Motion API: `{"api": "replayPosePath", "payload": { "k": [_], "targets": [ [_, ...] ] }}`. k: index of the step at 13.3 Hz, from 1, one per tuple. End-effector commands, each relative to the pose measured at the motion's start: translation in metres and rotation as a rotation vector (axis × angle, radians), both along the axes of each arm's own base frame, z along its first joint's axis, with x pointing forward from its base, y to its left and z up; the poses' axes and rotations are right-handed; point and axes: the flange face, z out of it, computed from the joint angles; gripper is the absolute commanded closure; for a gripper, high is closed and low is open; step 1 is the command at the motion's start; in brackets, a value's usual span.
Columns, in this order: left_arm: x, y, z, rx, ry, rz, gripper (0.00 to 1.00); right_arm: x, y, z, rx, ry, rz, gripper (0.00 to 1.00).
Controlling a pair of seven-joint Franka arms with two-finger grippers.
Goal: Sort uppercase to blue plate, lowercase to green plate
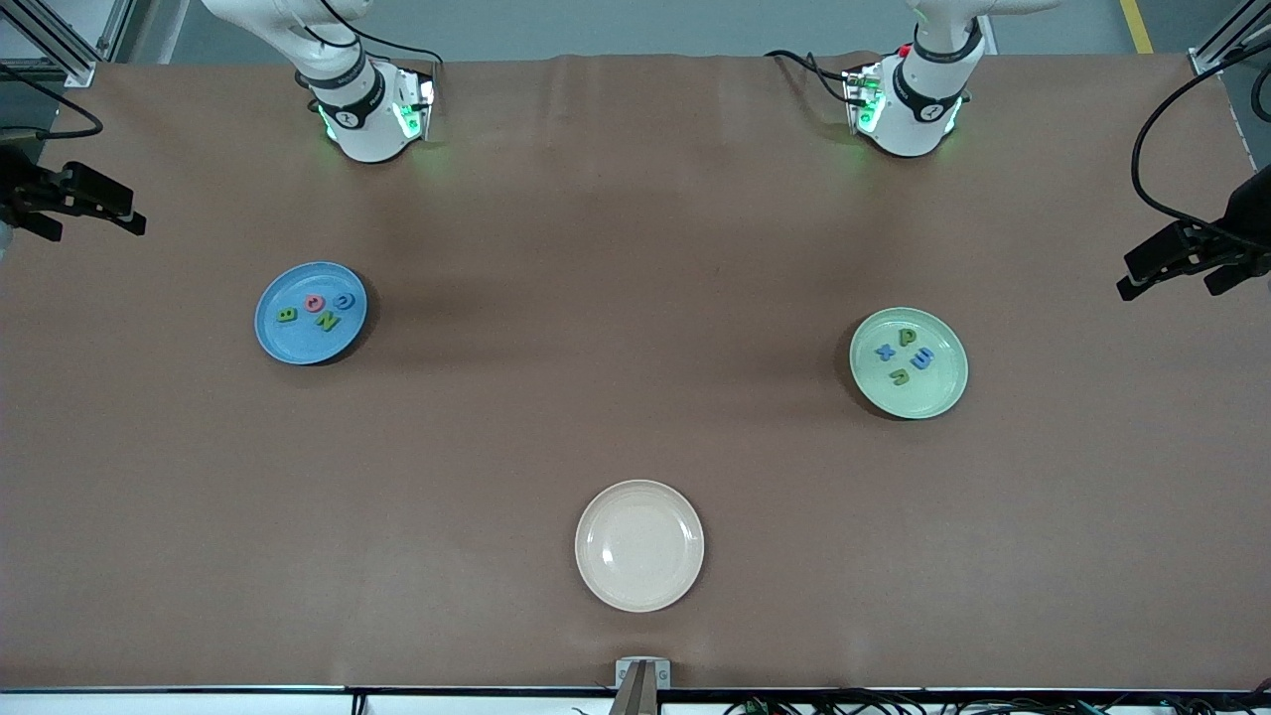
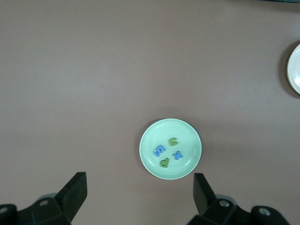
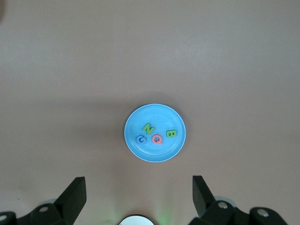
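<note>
The blue plate (image 1: 298,343) lies toward the right arm's end of the table and holds the uppercase letters: green B (image 1: 286,315), pink Q (image 1: 314,302), green N (image 1: 329,321) and blue G (image 1: 345,301). The green plate (image 1: 928,392) lies toward the left arm's end and holds the lowercase letters: green p (image 1: 907,338), blue x (image 1: 884,351), blue m (image 1: 921,358) and green n (image 1: 899,375). My left gripper (image 2: 139,192) hangs open high over the table by the green plate (image 2: 190,136). My right gripper (image 3: 138,192) hangs open high by the blue plate (image 3: 159,115). Neither holds anything.
A cream plate (image 1: 639,545) sits mid-table, nearest the front camera, and shows at the edge of the left wrist view (image 2: 295,68). The arm bases (image 1: 372,109) (image 1: 909,104) stand along the table's back. My black grippers (image 1: 70,199) (image 1: 1192,258) jut in at both ends.
</note>
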Motion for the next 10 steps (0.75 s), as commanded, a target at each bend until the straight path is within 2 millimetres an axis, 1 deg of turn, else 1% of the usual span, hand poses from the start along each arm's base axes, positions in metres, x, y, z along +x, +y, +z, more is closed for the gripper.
{"api": "replayPosePath", "payload": {
  "k": [1,4,10],
  "targets": [
    [-0.004,-0.007,0.008,-0.004,0.0,-0.013,0.0,-0.006,-0.004,0.004,-0.01,-0.017,-0.006,0.0],
    [-0.003,-0.009,0.016,-0.002,-0.016,-0.016,0.0,-0.005,-0.006,0.007,-0.04,-0.033,-0.006,0.0],
    [-0.003,-0.009,0.021,-0.001,-0.026,-0.023,0.0,-0.006,-0.007,0.007,-0.025,-0.029,-0.015,0.0]
  ]
}}
